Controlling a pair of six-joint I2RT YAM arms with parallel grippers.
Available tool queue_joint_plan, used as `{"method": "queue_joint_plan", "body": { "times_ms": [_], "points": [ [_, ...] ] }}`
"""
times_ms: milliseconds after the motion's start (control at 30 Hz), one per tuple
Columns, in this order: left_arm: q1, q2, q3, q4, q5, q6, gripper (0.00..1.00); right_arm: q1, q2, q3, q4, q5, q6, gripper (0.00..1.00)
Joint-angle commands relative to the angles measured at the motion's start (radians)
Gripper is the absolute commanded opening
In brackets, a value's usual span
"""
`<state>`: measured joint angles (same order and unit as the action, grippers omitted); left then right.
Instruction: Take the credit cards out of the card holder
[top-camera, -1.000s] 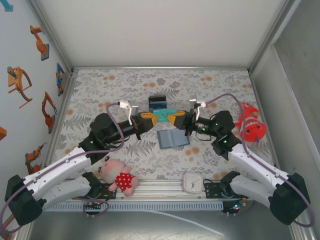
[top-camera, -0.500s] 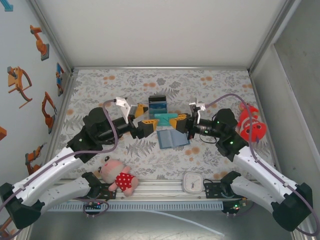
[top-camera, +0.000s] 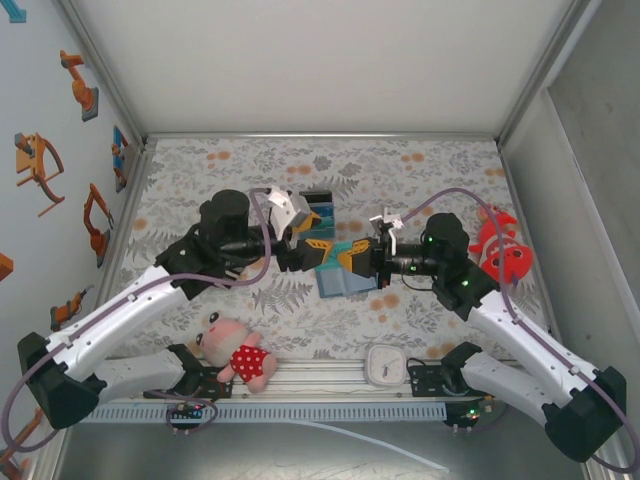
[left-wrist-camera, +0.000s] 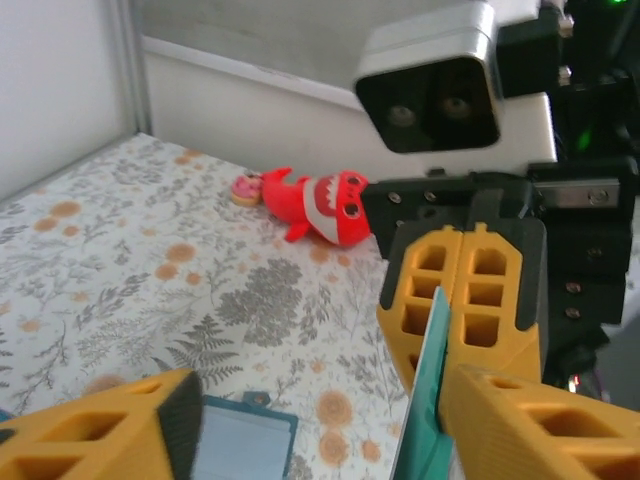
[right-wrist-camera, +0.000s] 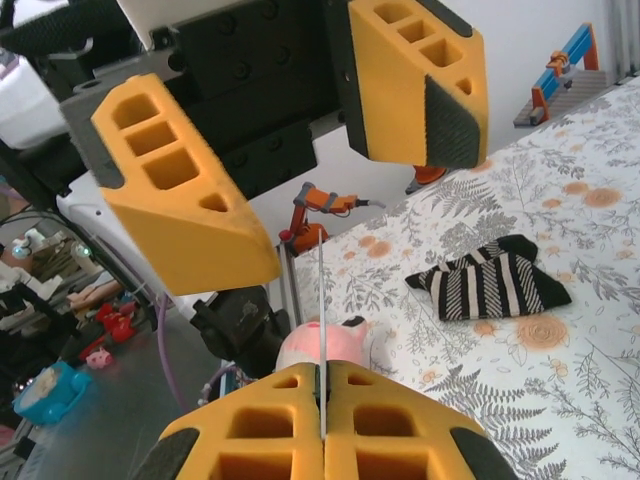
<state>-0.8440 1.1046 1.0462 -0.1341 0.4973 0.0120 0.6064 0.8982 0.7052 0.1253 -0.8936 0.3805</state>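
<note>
My right gripper (top-camera: 347, 257) is shut on a teal credit card (top-camera: 335, 250), held above the table. In the right wrist view the card (right-wrist-camera: 322, 300) stands edge-on out of the shut right gripper (right-wrist-camera: 323, 365). My left gripper (top-camera: 310, 232) is open, its fingers (right-wrist-camera: 190, 195) on either side of the card's free end. In the left wrist view the teal card (left-wrist-camera: 430, 400) lies close beside the right-hand finger (left-wrist-camera: 540, 420) of the left gripper (left-wrist-camera: 320, 420). The blue card holder (top-camera: 345, 282) lies open below. Dark credit cards (top-camera: 319, 206) are stacked behind.
A red fish toy (top-camera: 500, 250) lies at the right, a pink plush (top-camera: 235, 350) at the near left, and a small white clock (top-camera: 383, 367) sits on the front rail. A striped sock (right-wrist-camera: 490, 280) lies on the patterned mat.
The left gripper let go of the teal card, opened and pulled back, then came in again around the card's end. The right gripper kept the card and shifted it nearer.
</note>
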Motion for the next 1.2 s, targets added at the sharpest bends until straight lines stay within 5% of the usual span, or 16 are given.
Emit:
{"method": "queue_joint_plan", "body": {
  "times_ms": [0,367,567,667,867,1167],
  "points": [
    [-0.003,0.035,0.057,-0.076,0.111,0.059,0.56,0.001,-0.001,0.036,-0.016,-0.034,-0.032,0.0],
    [0.021,0.08,0.081,-0.162,0.203,0.105,0.41,0.001,-0.004,0.036,-0.023,-0.036,-0.042,0.0],
    [0.029,0.084,0.074,-0.177,0.221,0.123,0.19,0.001,-0.001,0.039,-0.024,-0.037,-0.044,0.0],
    [0.03,0.087,0.074,-0.178,0.227,0.138,0.0,0.001,0.0,0.04,-0.025,-0.031,-0.045,0.0],
    [0.032,0.075,0.052,-0.162,0.168,0.208,0.0,0.001,-0.012,0.047,-0.073,0.04,-0.07,0.0],
    [0.067,0.081,0.038,-0.189,0.05,0.361,0.0,0.001,-0.069,0.06,-0.208,0.345,-0.13,0.41]
  ]
}}
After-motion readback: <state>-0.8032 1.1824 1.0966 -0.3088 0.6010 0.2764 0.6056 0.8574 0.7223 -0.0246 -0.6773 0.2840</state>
